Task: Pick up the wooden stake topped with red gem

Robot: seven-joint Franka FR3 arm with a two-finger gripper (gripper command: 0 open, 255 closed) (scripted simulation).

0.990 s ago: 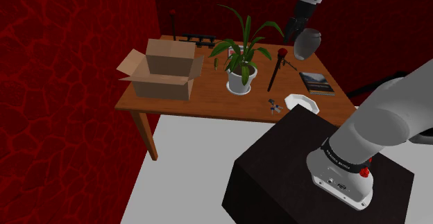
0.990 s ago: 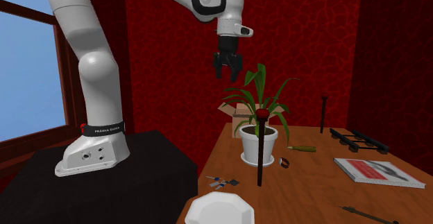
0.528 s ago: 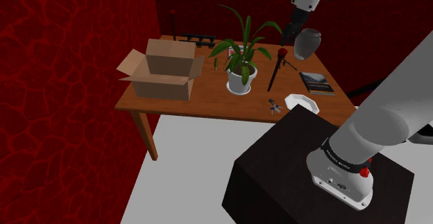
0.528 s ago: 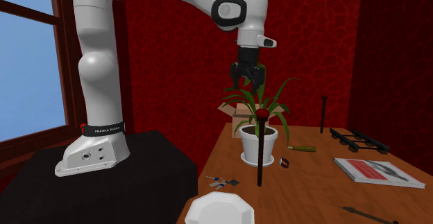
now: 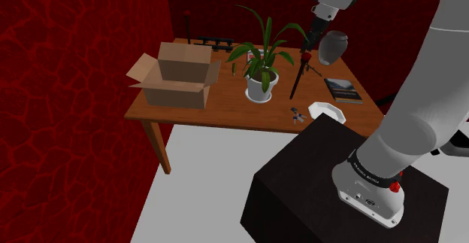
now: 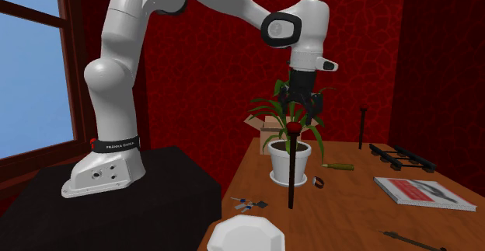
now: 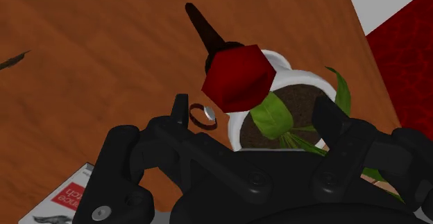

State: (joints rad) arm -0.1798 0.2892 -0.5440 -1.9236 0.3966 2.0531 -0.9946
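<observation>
My pincer (image 6: 301, 111) hangs right over the stake (image 6: 291, 176), fingers apart and empty. In the wrist view the red gem (image 7: 239, 77) sits between them but beyond their tips, untouched. The stake stands upright on the worktop (image 5: 225, 112), apparently balanced on its pointed end. In the shoulder view the potted plant (image 5: 259, 85) is just beside it at nine o'clock.

That balance is my worry. If one finger clips the gem on the way down, I expect the stake to topple. The gem's slanted facets could also squirt out of a closing grip. The leaves arch close around the gem, so one may get pinched in with it.

From the stake in the shoulder view, a grey vase (image 5: 332, 47) stands at two o'clock, a book (image 5: 343, 89) at three, a white bowl (image 5: 328, 111) at four, and a cardboard box (image 5: 180, 74) well off at nine. A small ring (image 7: 202, 116) lies by the pot. Only the leaves crowd a straight descent.
</observation>
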